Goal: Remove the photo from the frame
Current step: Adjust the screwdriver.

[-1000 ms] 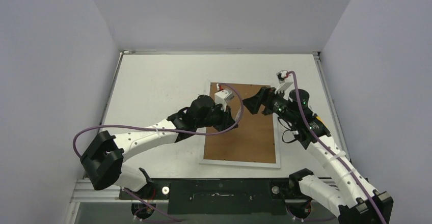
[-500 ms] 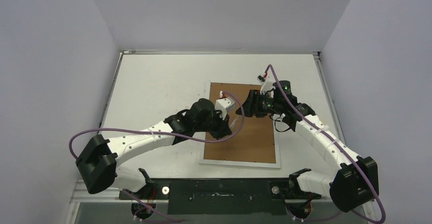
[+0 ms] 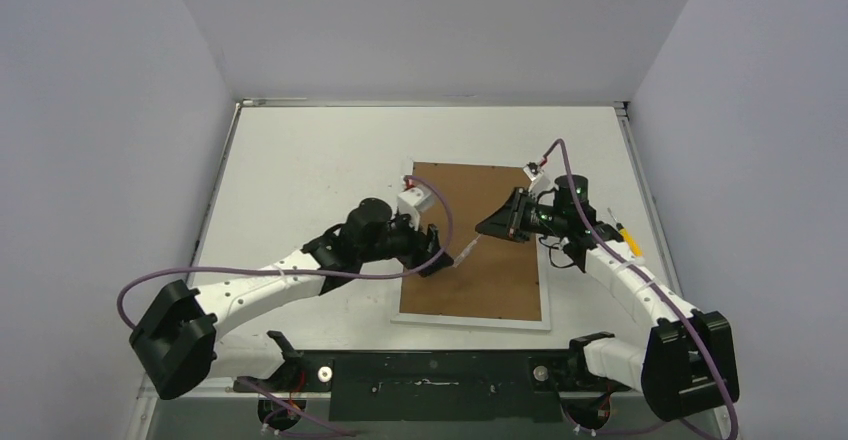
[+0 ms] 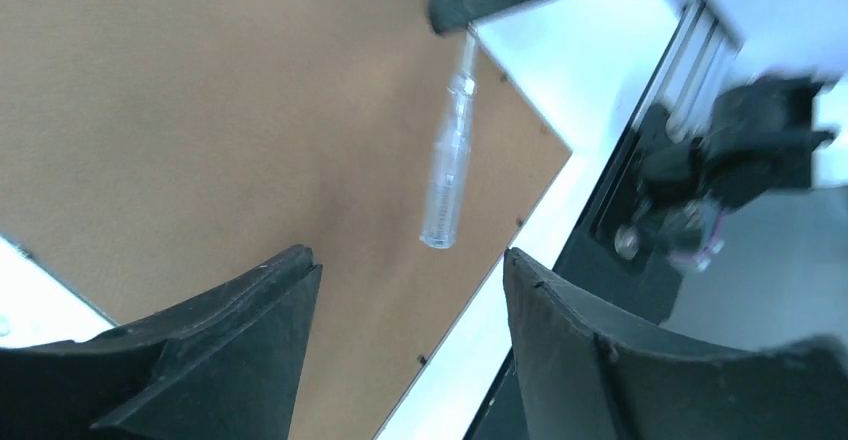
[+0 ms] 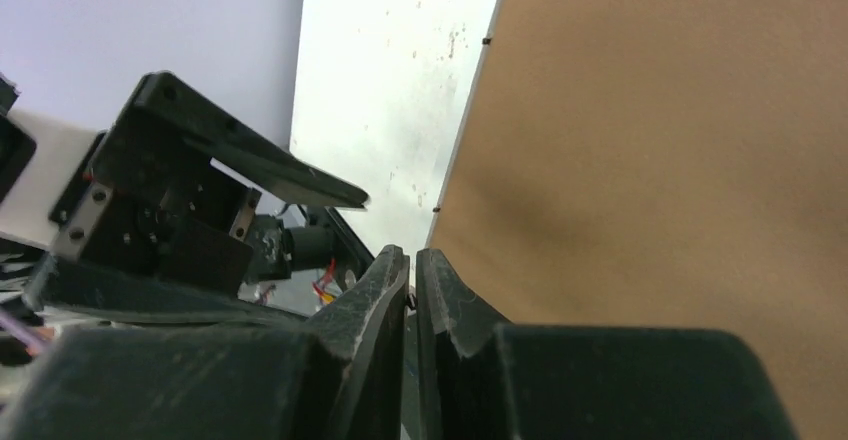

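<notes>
Right end effector [image 3: 483, 230]: fingers pressed together on the far end of a clear tool [image 3: 467, 251], a thin see-through tube. It hangs over the brown back of the frame [image 3: 480, 295]. In the right wrist view the two fingertips stand all but closed, with only a sliver between them.

Left end effector [image 3: 436, 252]: fingers spread wide, gripping nothing. It sits at the frame's left long edge, facing the right one. In the left wrist view the tool's free end reaches the mouth of the gap between the spread fingers [image 4: 240, 330], touching neither. The tool does not touch the backing.

Frame: lies flat, back side up, on the white surface [image 3: 300, 160]. It is right of centre, its long sides running from near edge to far edge, its near short side close to the near edge. A narrow white border shows around the brown board.

Small yellow-orange item [image 3: 628, 238] lies near the right edge of the surface, beside the right arm; too small to identify.
</notes>
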Robot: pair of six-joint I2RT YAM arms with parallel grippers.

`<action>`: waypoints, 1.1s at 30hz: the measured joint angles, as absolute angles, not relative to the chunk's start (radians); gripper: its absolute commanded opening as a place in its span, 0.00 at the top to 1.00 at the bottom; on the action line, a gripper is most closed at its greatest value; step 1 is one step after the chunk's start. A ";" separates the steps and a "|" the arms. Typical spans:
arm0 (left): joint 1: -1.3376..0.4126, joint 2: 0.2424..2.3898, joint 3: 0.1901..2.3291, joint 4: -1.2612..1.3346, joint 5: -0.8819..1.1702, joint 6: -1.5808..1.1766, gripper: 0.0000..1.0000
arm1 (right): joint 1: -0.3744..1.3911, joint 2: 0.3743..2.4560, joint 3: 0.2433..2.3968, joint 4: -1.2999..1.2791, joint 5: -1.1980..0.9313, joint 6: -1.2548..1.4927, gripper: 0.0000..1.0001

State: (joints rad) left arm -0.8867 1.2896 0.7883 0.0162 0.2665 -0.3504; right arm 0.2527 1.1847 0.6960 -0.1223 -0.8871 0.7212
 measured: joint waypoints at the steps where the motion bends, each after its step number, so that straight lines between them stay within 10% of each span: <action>1: -0.858 1.259 0.745 0.077 0.279 -0.395 0.30 | 0.242 1.167 0.664 -0.086 -0.880 0.756 0.95; 15: -0.788 1.188 0.541 0.680 0.330 -0.839 0.31 | 0.263 0.941 0.459 0.271 -0.687 1.214 0.95; 33: -0.788 1.238 0.540 0.735 0.334 -0.873 0.47 | 0.378 0.977 0.459 0.384 -0.606 1.368 0.95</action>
